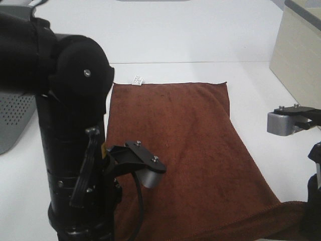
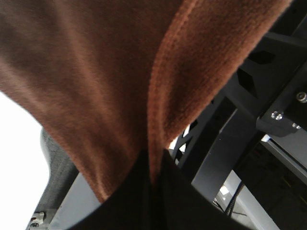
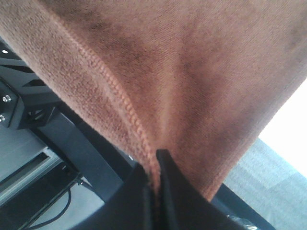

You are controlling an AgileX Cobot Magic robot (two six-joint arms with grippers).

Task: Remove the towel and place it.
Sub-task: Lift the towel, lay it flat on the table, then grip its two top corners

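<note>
While the towel [image 1: 185, 145] is lying spread over the white table [image 1: 200, 40] with its white tag [image 1: 137, 79] out at 12 o'clock, I'm seeing its 6 o'clock edge getting pinched at both ends. The left gripper [image 2: 152, 184] is clamping the hem near the 7 o'clock corner, the right gripper [image 3: 156, 179] is squeezing it tight around 5, and the grey basket [image 1: 12, 120] is sitting off at 9.

place: robot lab bench | desk: plain white desk [image 1: 261, 100] | rig: black arm [image 1: 65, 125] lower left, black metal frame [image 2: 225, 143] and cable [image 2: 232, 203] in left wrist view | fittings: grey perforated basket [image 1: 12, 120] left edge, beige cabinet [image 1: 301, 50] upper right
</note>
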